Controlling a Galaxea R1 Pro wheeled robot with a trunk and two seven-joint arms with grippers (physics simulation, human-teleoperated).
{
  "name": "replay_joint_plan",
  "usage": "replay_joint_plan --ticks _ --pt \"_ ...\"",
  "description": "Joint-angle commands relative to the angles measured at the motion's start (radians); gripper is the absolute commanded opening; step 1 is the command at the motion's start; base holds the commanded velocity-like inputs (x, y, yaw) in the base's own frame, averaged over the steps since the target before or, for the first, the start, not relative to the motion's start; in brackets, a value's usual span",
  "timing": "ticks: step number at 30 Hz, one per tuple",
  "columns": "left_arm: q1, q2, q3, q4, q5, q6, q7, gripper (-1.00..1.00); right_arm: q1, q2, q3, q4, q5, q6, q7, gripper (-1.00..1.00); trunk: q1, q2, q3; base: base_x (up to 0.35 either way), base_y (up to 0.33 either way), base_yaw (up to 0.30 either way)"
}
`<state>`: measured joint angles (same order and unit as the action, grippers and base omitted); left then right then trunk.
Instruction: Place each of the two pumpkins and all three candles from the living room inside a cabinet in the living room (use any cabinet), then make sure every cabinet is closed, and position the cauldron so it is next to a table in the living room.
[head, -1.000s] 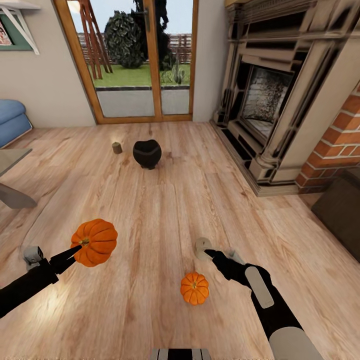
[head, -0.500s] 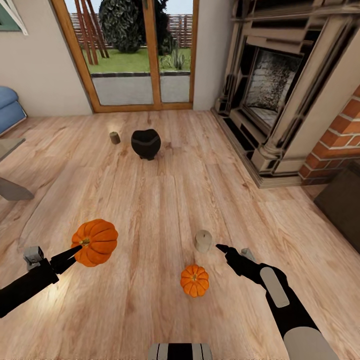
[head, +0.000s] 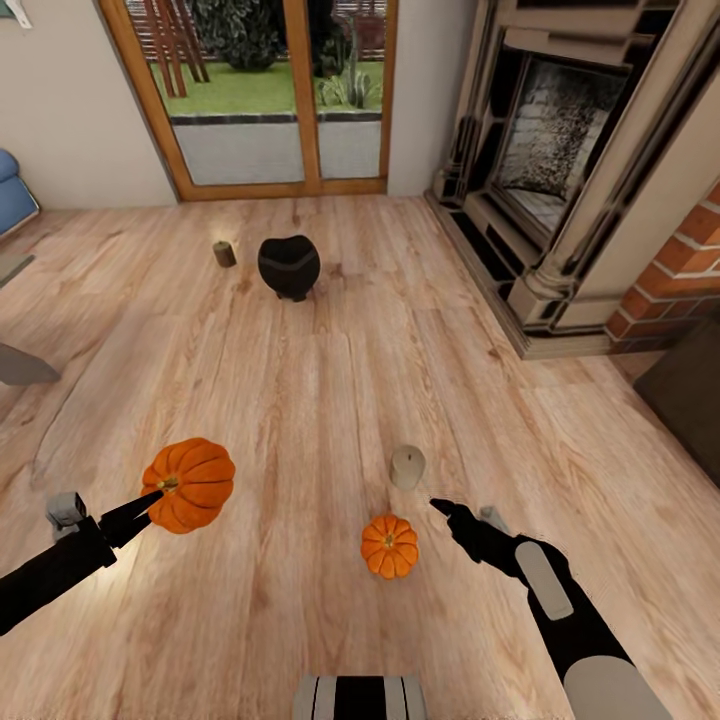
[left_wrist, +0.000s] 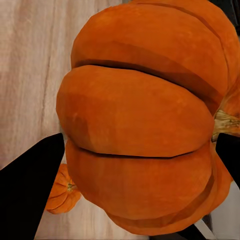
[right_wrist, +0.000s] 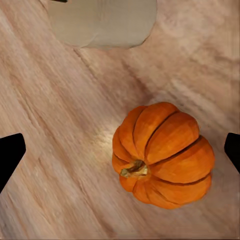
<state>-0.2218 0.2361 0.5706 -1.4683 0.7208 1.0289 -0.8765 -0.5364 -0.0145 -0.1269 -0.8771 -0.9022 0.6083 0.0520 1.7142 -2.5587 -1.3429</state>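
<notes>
Clamping one pumpkin (head: 189, 484), the left gripper (head: 152, 497) sits at lower left of the head view, its black fingers pinched at the stem side of the fruit, which is lifted off the plank floor (head: 330, 380). From the left wrist view the same pumpkin (left_wrist: 142, 117) bulks between the dark finger pads (left_wrist: 30, 180), stem at the frame's right edge.

Right gripper (head: 440, 508): lower right of the head view, pointing up-left, empty. In the right wrist view the two fingertips (right_wrist: 10, 155) stand wide apart at either frame edge, nothing between them but floor and the second pumpkin (right_wrist: 162, 155).

Second pumpkin (head: 390, 546): on the floor, lower centre of the head view, just left of the right gripper. Not touched.

Near candle (head: 407, 466): upright on the floor just above that pumpkin and up-left of the right fingertips, apart from both. Its base shows at the top of the right wrist view (right_wrist: 102, 22).

Cauldron (head: 289, 266): upper centre-left, standing on the floor. Far candle (head: 224, 254) just to its left, apart.

Table (head: 18, 362): grey slab leg and a top edge at the left frame edge, well apart from the cauldron.

Cabinet (head: 690, 395): dark brown corner at the right edge.

Fireplace (head: 570, 140) upper right; glass doors (head: 270, 90) top centre.
</notes>
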Motion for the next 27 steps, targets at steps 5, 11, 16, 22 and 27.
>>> replay_joint_plan --ticks 5,11,16,22,27 --pt "-0.001 0.000 0.001 0.000 -0.001 0.003 -0.004 -1.00 -0.001 0.002 0.001 0.038 0.004 -0.049 0.008 1.00 0.002 -0.001 -0.020 0.000 0.000 0.000" --pt "-0.001 0.000 0.000 -0.001 0.000 0.004 -0.004 -1.00 -0.001 0.005 0.018 0.042 0.006 -0.087 0.014 1.00 0.005 -0.003 -0.043 0.000 0.000 0.000" --pt "-0.001 -0.001 -0.002 -0.001 0.000 0.006 -0.005 -1.00 -0.001 0.002 0.100 0.043 0.005 -0.164 0.017 1.00 0.007 -0.004 -0.063 0.000 0.000 0.000" --pt "-0.001 -0.003 -0.006 -0.003 0.000 0.006 -0.008 -1.00 -0.001 -0.004 0.131 0.043 0.003 -0.207 0.107 1.00 0.010 -0.005 -0.086 0.000 0.000 0.000" --pt "-0.001 -0.003 -0.009 -0.003 0.000 0.006 -0.010 -1.00 -0.001 -0.005 0.125 0.044 -0.001 -0.212 0.122 1.00 0.012 -0.007 -0.105 0.000 0.000 0.000"
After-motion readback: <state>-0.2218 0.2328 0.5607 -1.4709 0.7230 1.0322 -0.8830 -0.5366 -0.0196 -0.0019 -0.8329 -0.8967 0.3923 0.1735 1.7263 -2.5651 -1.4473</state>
